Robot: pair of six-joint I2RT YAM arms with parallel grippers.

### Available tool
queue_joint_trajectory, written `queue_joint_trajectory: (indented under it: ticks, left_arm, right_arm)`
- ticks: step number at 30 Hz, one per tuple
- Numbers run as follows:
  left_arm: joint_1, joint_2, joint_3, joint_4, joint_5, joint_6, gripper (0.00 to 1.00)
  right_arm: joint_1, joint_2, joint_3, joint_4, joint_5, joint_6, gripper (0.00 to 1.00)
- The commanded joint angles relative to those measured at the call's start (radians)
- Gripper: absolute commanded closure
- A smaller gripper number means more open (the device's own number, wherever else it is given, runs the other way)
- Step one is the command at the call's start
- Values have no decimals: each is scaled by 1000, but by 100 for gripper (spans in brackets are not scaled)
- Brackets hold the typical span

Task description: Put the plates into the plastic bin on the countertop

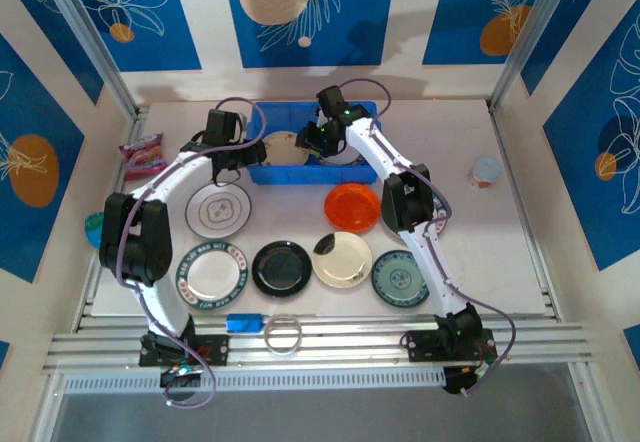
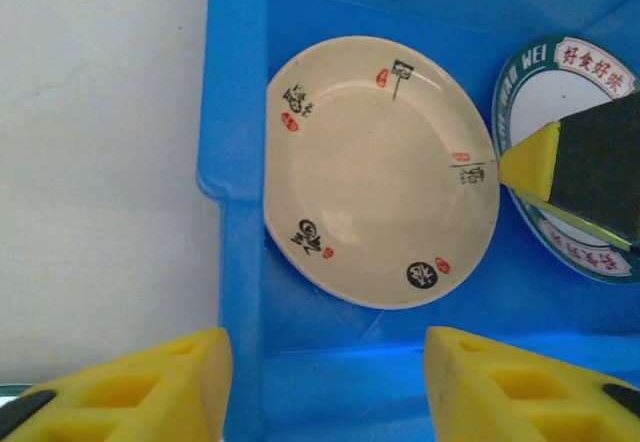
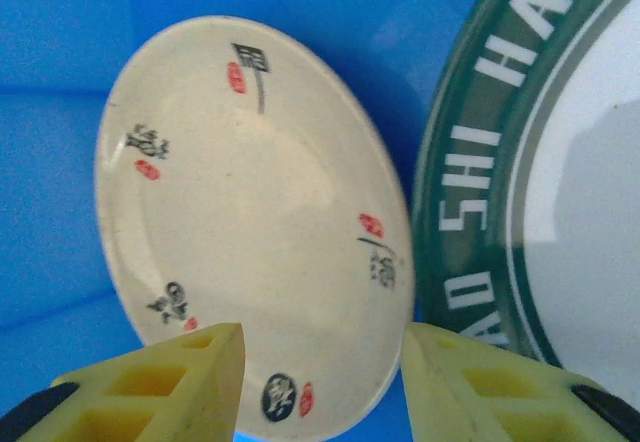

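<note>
The left gripper [image 2: 325, 392] stood part open and empty, its yellow fingers [image 2: 130, 387] straddling the left wall of the bin [image 2: 235, 112]. Just past them a cream plate [image 2: 380, 197] lay on the bin floor; to its right sat a green-rimmed plate [image 3: 545, 162]. The two rims met, though whether they touched or overlapped was hard to tell.

The right gripper [image 3: 320, 382] was also part open, gripping nothing; it hung low inside the bin over the seam between those two plates, one tip above the green rim.

The bin sat at the far side of the countertop [image 1: 480, 252]. In front of it lay a white plate [image 1: 218, 209] beside the left arm and an orange plate [image 1: 352, 207] beside the right arm. Nearer the bases ran a row of four: a patterned-rim plate [image 1: 210, 272], a black plate [image 1: 281, 267], a cream-and-dark plate [image 1: 342, 259] and a teal plate [image 1: 400, 278]. All six lay flat and well apart from either gripper.
</note>
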Motion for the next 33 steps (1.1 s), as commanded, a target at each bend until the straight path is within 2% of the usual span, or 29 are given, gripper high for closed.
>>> queue_joint_trajectory:
  ticks: [1, 5, 8, 11, 20, 25, 33]
  left_arm:
    - [-13, -46, 26, -12, -6, 14, 43]
    - [-19, -61, 25, -9, -5, 19, 41]
    - [-29, -81, 21, -9, -7, 25, 39]
    - [-44, -107, 9, 0, 10, 21, 38]
    - [-99, -231, -77, 46, 77, -28, 38]
    - [-134, -274, -90, 52, 128, -47, 38]
    - [-160, -231, -103, 134, 238, -87, 38]
  right_arm:
    - [-3, -103, -23, 21, -39, -17, 54]
    - [-7, -157, -51, 18, -40, -25, 55]
    - [-15, -250, -155, 75, -48, -31, 57]
    - [-20, -385, -329, 174, -64, -54, 59]
    - [-41, -851, -956, 365, 29, -75, 60]
    - [-108, -1078, -1232, 374, 59, -60, 62]
    - [-331, -1354, -1609, 339, 24, -38, 63]
